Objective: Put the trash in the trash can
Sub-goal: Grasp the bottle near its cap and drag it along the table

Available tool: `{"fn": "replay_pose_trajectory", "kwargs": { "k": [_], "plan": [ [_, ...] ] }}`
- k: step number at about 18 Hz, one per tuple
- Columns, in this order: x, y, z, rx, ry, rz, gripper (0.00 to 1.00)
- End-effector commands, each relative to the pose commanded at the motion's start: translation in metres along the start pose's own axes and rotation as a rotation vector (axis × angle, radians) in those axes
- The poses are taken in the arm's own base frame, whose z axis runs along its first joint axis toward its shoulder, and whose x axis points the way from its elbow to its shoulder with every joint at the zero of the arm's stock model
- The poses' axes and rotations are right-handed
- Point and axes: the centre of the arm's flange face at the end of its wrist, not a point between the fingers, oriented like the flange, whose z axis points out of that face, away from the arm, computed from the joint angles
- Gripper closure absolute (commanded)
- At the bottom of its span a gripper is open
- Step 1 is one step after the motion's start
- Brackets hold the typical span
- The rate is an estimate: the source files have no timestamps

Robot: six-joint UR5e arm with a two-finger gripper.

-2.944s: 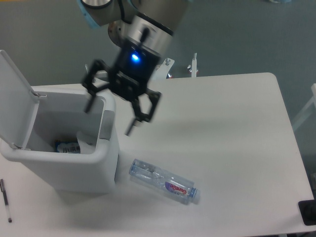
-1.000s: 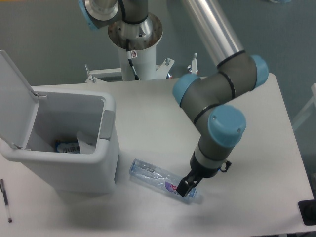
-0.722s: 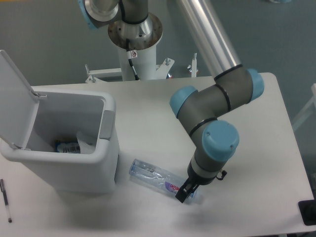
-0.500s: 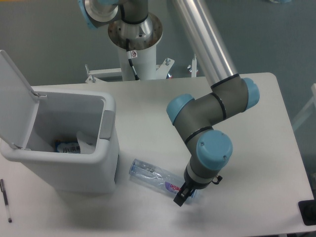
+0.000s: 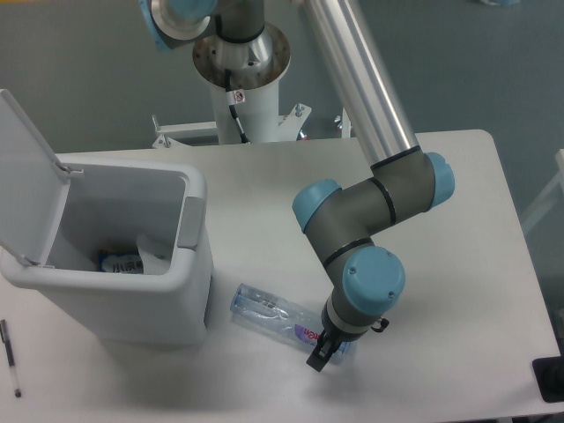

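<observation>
The clear plastic bottle (image 5: pixel 286 322) with a pink-and-blue label lies on its side on the white table, right of the trash can (image 5: pixel 132 304). My gripper (image 5: pixel 324 351) is low over the bottle's label and cap end, mostly hidden under the blue-capped wrist. One dark finger (image 5: pixel 315 359) shows at the bottle's near side, set well out from the wrist, so the jaws look open. The trash can's lid (image 5: pixel 25 163) stands flipped up. Inside lie a crumpled white wrapper (image 5: pixel 152 252) and a blue-printed item (image 5: pixel 119 262).
A thin black pen (image 5: pixel 11 357) lies at the front left edge of the table. A black object (image 5: pixel 548 379) sits at the front right corner. The arm's base column (image 5: pixel 240 97) stands behind the table.
The gripper left the trash can rim, swung right and dropped onto the bottle's cap end. Over the last second it crept left and towards the table's front. The bottle has not moved.
</observation>
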Motion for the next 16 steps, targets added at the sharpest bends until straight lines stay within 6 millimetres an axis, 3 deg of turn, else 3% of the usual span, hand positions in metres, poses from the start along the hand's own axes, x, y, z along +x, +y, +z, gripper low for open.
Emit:
{"fn": "replay_pose_trajectory", "kwargs": {
  "k": [4,11,16],
  "plan": [
    [0.003,0.001,0.008,-0.003,-0.013,0.006,0.06],
    [0.008,-0.001,0.011,0.003,-0.008,-0.018,0.43],
    [0.012,-0.006,-0.005,0.030,0.008,-0.015,0.49]
  ]
}}
